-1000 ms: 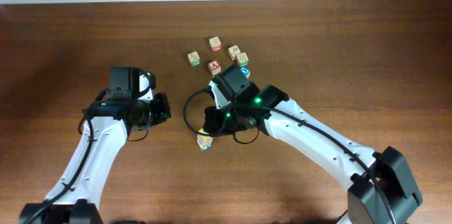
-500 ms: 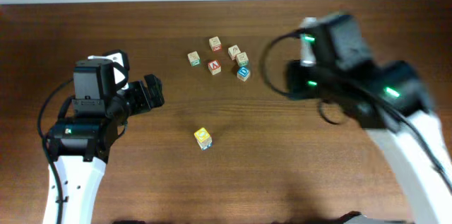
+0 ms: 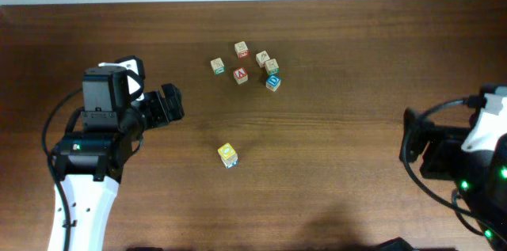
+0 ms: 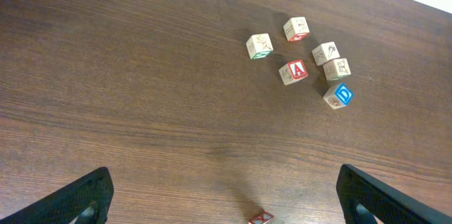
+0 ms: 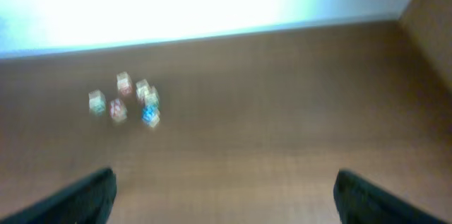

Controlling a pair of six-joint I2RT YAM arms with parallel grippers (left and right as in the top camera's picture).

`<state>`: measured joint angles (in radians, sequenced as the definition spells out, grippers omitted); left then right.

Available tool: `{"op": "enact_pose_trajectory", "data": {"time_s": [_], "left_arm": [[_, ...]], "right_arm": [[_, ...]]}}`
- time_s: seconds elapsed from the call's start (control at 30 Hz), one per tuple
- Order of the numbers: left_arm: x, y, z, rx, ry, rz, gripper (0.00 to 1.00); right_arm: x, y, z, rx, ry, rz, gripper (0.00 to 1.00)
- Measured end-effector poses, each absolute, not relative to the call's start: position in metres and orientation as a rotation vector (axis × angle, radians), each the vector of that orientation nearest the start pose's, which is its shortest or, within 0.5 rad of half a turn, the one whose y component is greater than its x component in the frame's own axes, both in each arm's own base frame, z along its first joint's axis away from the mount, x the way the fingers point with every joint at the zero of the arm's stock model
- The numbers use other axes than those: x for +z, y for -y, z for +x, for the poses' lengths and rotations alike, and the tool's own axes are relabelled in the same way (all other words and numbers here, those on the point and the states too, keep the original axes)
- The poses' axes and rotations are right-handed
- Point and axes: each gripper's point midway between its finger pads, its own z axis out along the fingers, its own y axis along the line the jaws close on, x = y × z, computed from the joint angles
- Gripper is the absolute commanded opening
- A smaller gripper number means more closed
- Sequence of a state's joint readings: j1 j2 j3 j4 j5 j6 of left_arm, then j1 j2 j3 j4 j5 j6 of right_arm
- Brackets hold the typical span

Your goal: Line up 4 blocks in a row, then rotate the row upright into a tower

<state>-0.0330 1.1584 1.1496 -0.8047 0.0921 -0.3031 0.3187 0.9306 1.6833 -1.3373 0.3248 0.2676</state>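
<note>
Overhead: the left gripper (image 3: 176, 105) is hovering over the table (image 3: 341, 180) at the left, touching nothing; the right gripper (image 3: 418, 146) is sitting at the far right, its fingers too dark to read here; four pale blocks (image 3: 262, 58) are clustering near the far edge with the red A cube (image 3: 242, 75) and blue D cube (image 3: 273, 82); a yellow-faced block (image 3: 227, 154) is lying on another block, well apart from both arms.

Left wrist: the fingers (image 4: 78, 199) are standing spread wide, gripping nothing; the cluster is lying well ahead.

Right wrist: everything is blurring; the fingers (image 5: 81, 196) are gaping wide, holding nothing; the cluster is showing far off at the left.
</note>
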Motion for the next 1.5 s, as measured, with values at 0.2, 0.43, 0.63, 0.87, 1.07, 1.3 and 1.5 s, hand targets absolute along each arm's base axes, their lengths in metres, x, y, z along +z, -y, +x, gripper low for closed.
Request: {"op": "enact_pose_trajectory", "data": {"time_s": [0.2,0.43,0.63,0.87,1.07,1.3,1.5], "left_arm": [[0.236,0.026,0.328,-0.268,-2.378,-0.280,0.99],[0.236,0.026,0.328,-0.268,-2.378,-0.280,0.99],[0.236,0.026,0.328,-0.268,-2.378,-0.280,0.99],[0.236,0.026,0.328,-0.268,-2.377,-0.280,0.99],[0.235,0.020,0.327,-0.224,-2.380,-0.297,0.99],[0.246,0.012,0.289,-0.019,-1.711,0.102,0.99],[0.179,0.003,0.251,0.087,-1.608,0.146,0.99]], "right_arm": [[0.302,-0.012,0.230,0.040,-1.774,0.001,0.98],[0.157,-0.027,0.239,0.138,-1.712,-0.060,0.98],[0.165,-0.031,0.243,0.159,-1.634,-0.076,0.98],[0.161,-0.032,0.244,0.161,-1.641,-0.078,0.98],[0.161,-0.032,0.244,0.161,-1.641,-0.078,0.98],[0.161,-0.032,0.244,0.160,-1.639,-0.077,0.98],[0.161,-0.032,0.244,0.160,-1.639,-0.077,0.98]]}}
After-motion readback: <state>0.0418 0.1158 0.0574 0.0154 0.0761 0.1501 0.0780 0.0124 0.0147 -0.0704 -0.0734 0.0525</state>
